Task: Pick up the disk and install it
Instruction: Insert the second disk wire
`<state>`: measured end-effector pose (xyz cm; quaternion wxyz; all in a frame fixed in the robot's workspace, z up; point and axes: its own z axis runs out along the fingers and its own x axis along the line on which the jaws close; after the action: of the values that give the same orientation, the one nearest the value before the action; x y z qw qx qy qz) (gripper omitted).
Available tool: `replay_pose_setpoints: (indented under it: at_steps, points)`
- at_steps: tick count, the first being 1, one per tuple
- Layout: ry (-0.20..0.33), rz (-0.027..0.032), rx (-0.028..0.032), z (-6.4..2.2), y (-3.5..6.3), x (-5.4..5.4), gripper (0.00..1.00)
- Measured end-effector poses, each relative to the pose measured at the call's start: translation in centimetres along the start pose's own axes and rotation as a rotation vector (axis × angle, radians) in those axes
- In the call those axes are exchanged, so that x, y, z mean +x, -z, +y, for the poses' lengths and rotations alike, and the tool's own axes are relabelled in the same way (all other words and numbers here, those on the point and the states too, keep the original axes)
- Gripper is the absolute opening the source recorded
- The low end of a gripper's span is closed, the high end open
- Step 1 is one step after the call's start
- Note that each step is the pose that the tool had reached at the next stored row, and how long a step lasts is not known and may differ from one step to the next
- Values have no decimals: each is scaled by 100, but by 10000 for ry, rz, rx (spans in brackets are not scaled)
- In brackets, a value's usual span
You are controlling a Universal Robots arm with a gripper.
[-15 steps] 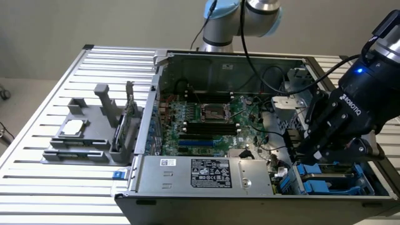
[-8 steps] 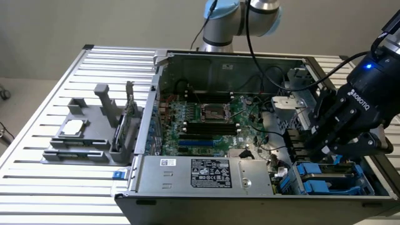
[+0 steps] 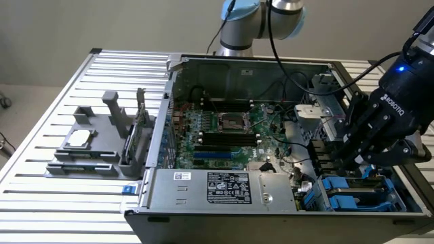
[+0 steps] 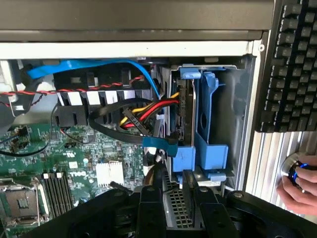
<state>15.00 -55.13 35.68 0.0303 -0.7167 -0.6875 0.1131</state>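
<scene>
My black gripper (image 3: 359, 163) hangs over the drive bay at the front corner of the open computer case (image 3: 203, 66), on the exterior view's right. In the wrist view its two fingers (image 4: 151, 213) stand apart with no disk between them, over silver perforated metal that is part of the case. The gripper (image 4: 179, 214) is part open. Just beyond the fingers is the bay (image 4: 237, 114), with a blue bracket (image 4: 210, 144) and a drive (image 4: 185, 109) standing edge-on in it.
Red, yellow and black cables (image 4: 143, 111) and a blue cable (image 4: 94, 67) run beside the bay. The motherboard (image 3: 224, 132) and silver power-supply box (image 3: 227, 187) fill the case. A grey fixture (image 3: 88, 152) sits on the exterior view's left. A keyboard (image 4: 292, 64) and a person's hand (image 4: 297, 186) lie outside the case.
</scene>
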Motion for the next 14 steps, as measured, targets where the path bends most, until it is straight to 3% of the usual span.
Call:
replay_pose_setpoints:
  at_steps: [2, 4, 9, 14]
  points:
    - [-28, -9, -218, -1, 5, 22, 31]
    - [-59, -97, -330, -6, 24, 32, 31]
    - [-165, -491, -589, -15, 66, 60, 31]
    - [-264, -863, -807, -28, 111, 155, 31]
